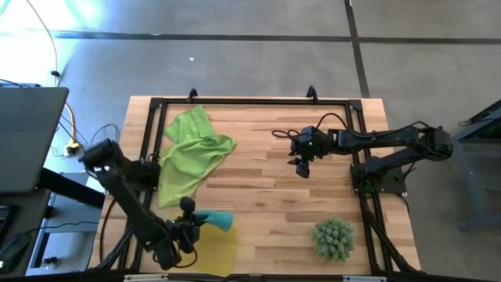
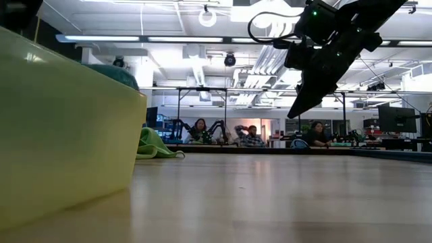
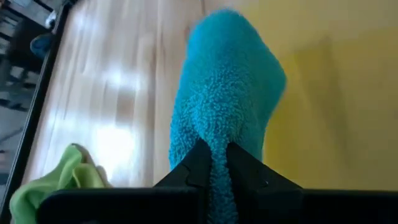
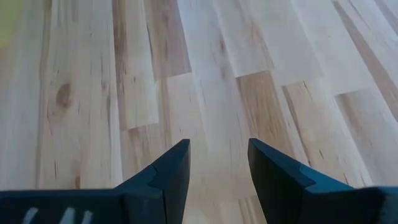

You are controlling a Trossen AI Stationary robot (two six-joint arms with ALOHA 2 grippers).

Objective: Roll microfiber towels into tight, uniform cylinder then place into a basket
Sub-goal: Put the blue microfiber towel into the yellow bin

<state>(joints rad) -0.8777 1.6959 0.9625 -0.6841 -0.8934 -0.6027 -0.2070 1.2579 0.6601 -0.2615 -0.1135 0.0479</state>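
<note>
Shallow rectangular translucent yellow basket (image 1: 223, 252) taken as landmark, at near-left corner of wooden tabletop (image 1: 266, 196). Left gripper (image 1: 190, 228) poised over basket's far edge, jaws pinched nearly closed on rolled teal microfiber towel (image 1: 218, 220); in left wrist view, fuzzy teal roll (image 3: 224, 106) squeezed between the two dark fingers (image 3: 196, 165), hanging past them with yellow basket floor (image 3: 336, 93) behind. Narrow grip near one end likely meant to keep roll from unwinding while carried; position over tray reads as placing step, release not yet made. Whether roll touches basket floor: cannot tell. Crumpled lime-green microfiber towel (image 1: 188, 153) lying unrolled beyond basket toward table's far-left part, near end close to it; presumably next to be rolled. Right gripper (image 1: 302, 166) well away from basket, over bare wood toward table's far-right part, fingers (image 4: 171, 171) parted partway with nothing between them, only planks visible through gap; hovering clear of surface in low view (image 2: 307, 101), seemingly parked out of left arm's way. Spiky round green ball-like object (image 1: 334, 239) resting to right of basket along near edge, apart from both arms, purpose unclear. People seated in room background behind table, none near work area.
</note>
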